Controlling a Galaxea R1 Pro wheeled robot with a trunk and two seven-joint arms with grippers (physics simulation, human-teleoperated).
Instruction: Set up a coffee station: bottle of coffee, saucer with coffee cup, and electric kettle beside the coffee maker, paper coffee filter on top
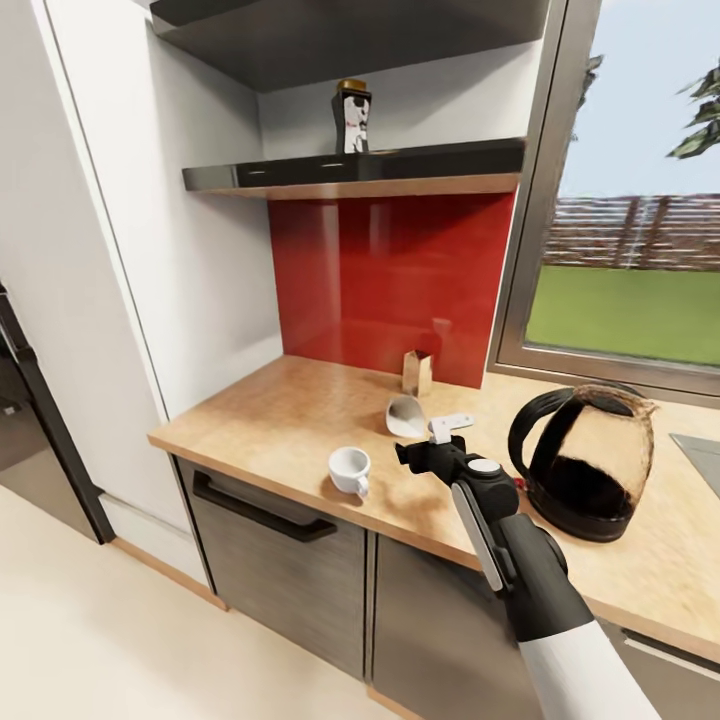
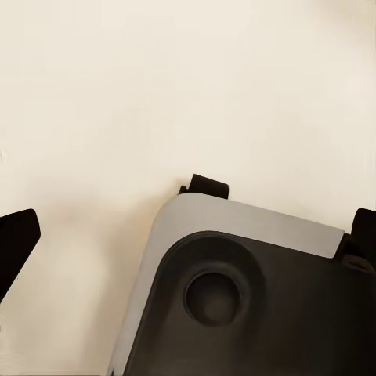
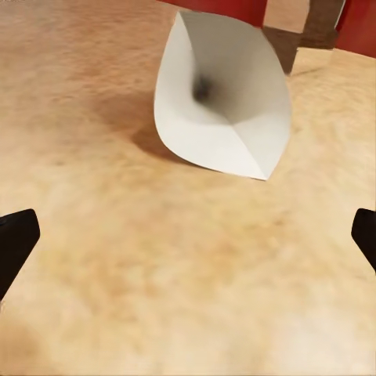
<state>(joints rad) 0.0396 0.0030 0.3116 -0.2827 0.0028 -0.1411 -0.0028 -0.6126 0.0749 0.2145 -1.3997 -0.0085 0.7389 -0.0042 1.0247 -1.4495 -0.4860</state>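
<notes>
On the pale wood kitchen countertop (image 1: 270, 410) a paper coffee filter (image 1: 405, 415) lies on its side, its open mouth facing my right gripper (image 1: 432, 447). That gripper hovers low over the counter just short of the filter (image 3: 223, 102), open (image 3: 189, 239) with nothing between its fingers. The white coffee cup (image 1: 350, 470) stands near the counter's front edge, left of the gripper. The dark electric kettle (image 1: 585, 465) stands to the right of my arm. The bottle of coffee (image 1: 351, 117) stands on the dark kitchen shelf (image 1: 350, 170) above. My left gripper (image 2: 189, 235) is open over the cream floor.
A small brown carton (image 1: 417, 373) stands against the red backsplash (image 1: 390, 280) behind the filter. A window (image 1: 630, 260) lies to the right and a tall white cabinet (image 1: 130, 250) to the left. A grey sink edge (image 1: 700, 450) shows at the far right.
</notes>
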